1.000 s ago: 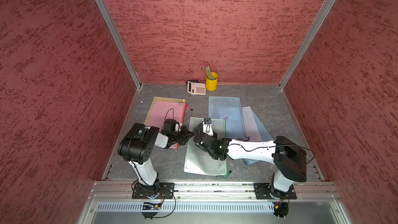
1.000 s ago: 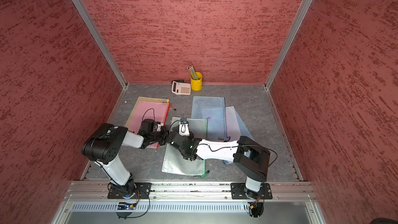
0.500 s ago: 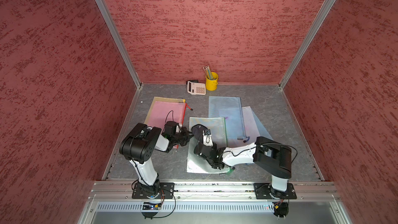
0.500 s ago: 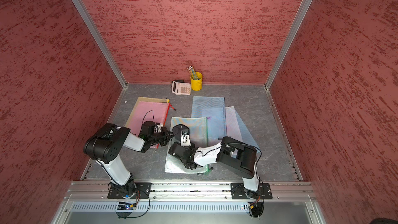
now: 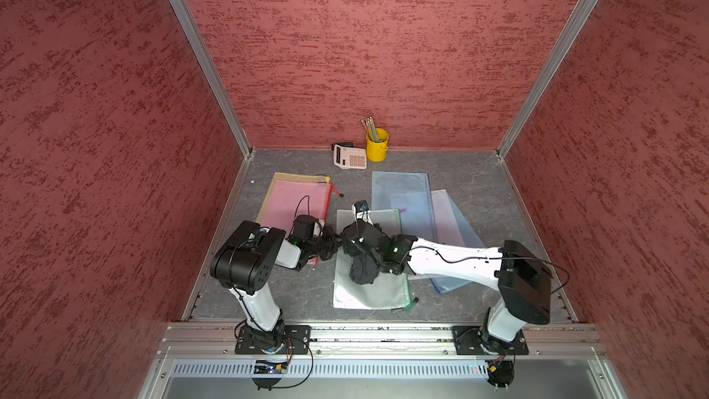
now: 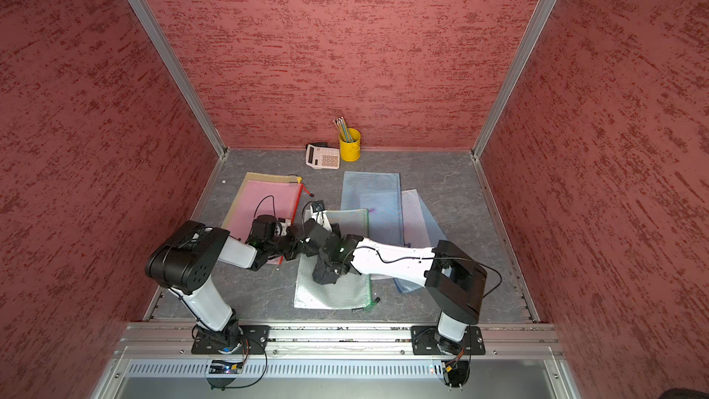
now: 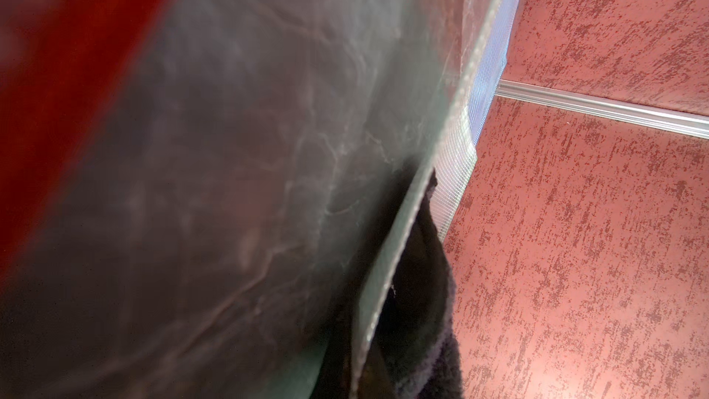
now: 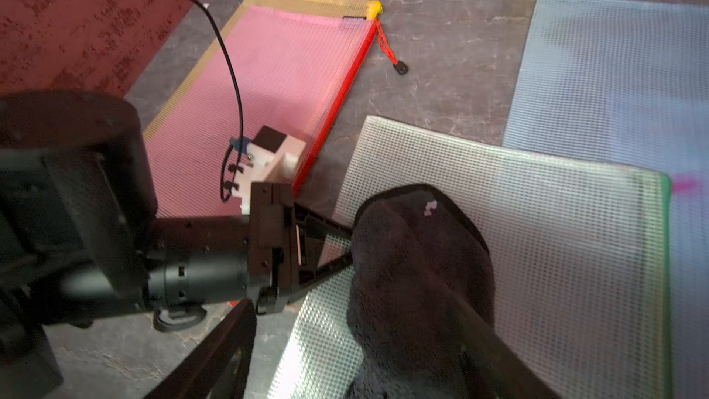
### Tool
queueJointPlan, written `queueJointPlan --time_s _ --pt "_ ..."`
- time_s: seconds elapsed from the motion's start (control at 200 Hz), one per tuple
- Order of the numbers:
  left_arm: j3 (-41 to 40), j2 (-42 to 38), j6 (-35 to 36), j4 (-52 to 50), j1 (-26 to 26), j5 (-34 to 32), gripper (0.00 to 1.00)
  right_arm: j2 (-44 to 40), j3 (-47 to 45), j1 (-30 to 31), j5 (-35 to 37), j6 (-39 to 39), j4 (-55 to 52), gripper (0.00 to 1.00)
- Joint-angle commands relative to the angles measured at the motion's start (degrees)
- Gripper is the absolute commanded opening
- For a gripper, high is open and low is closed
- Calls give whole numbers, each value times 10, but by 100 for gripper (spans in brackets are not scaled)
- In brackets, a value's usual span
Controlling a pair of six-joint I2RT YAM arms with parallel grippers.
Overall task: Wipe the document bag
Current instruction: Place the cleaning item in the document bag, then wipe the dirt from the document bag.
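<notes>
The document bag [image 5: 374, 291] [image 6: 337, 295] is a clear mesh pouch with a green zip, flat on the grey floor in both top views. A dark cloth [image 5: 362, 269] [image 6: 325, 273] [image 8: 414, 262] lies bunched on its left half. My right gripper [image 5: 355, 261] [image 8: 356, 343] is open, a finger [image 8: 215, 355] on each side of the cloth without squeezing it. My left gripper [image 5: 334, 247] [image 8: 343, 241] is shut on the bag's left edge, which runs edge-on through the left wrist view [image 7: 422, 201] with the cloth [image 7: 426, 301] behind it.
A pink mesh bag [image 5: 295, 201] lies under the left arm. Blue mesh bags [image 5: 401, 197] overlap behind and right of the clear one. A calculator [image 5: 350, 156] and a yellow pencil cup [image 5: 377, 145] stand at the back wall. Red walls enclose three sides.
My right gripper has opened and let go of the cloth, which now rests on the bag. The right arm swung towards the front, then stretched out again. The left gripper stayed shut at the bag's edge.
</notes>
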Motion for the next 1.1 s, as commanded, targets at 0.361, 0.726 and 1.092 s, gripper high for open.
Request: queueJointPlan --time_s 0.361,0.726,1.092 --pt "-2 6 34 -105 16 -15 0 57 -115 -61 -125 1 82 49" --pt "10 14 59 -126 20 0 0 -11 -146 -65 -110 -29 177 65" --pt "18 18 57 -128 25 3 0 105 -53 -54 -91 -48 61 39"
